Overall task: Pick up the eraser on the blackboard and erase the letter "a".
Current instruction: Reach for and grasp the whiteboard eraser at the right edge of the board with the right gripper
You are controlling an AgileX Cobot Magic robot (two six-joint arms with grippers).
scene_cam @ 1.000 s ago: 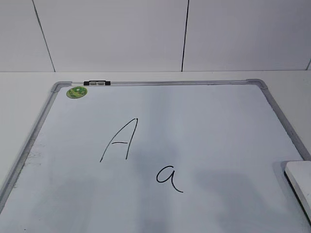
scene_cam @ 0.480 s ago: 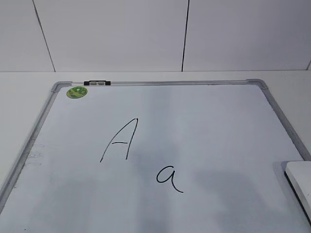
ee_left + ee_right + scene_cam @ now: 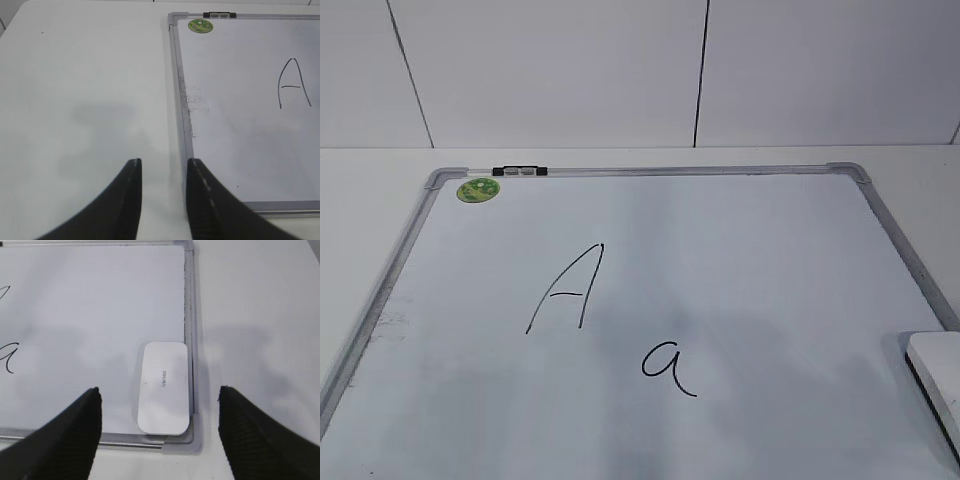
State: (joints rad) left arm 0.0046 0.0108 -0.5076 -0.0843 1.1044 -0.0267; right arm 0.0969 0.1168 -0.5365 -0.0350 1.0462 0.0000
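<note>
Right wrist view: our right hand hangs wide apart above the eraser, which lies flat on the blackboard, tight against its right frame near the tabletop's front right corner. We judge it light, stiff and smooth-topped, best pinched across its long sides. Our left hand, slightly parted, holds nothing.
</note>
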